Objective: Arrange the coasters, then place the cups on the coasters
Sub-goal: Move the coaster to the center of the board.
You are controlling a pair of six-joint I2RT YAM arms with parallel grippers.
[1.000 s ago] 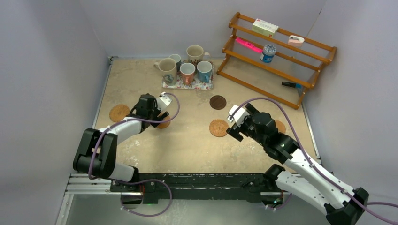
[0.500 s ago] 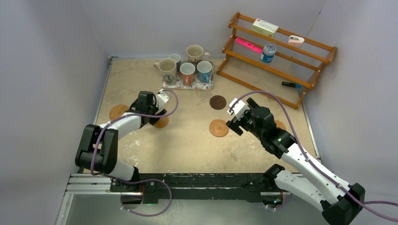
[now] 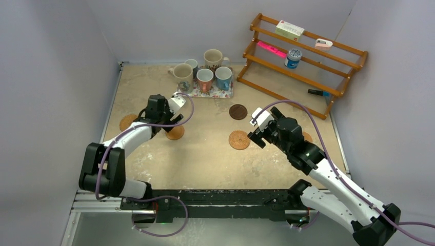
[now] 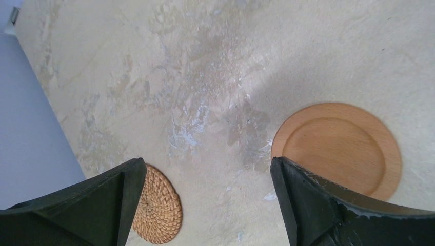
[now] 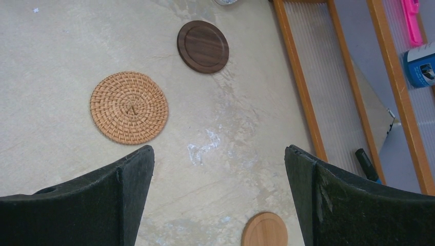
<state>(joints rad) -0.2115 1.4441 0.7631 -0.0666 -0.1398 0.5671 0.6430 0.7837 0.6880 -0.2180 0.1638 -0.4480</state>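
left gripper (image 4: 205, 169), right gripper (image 5: 219, 154): fingers spread, empty | coasters (image 3: 239, 139) scattered 9 to 3 o'clock; cups (image 3: 204, 77) on tray (image 3: 226, 95) at 12 o'clock | tip: centre left over smooth coaster (image 4: 336, 148), pinch rim

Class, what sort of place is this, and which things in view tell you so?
Probably a robotics lab test cell: the black-and-white left robot arm and right robot arm mounted on a black metal rail, plain grey walls boxing in the beige stone-look table, and ceramic mugs staged on a floral tray.
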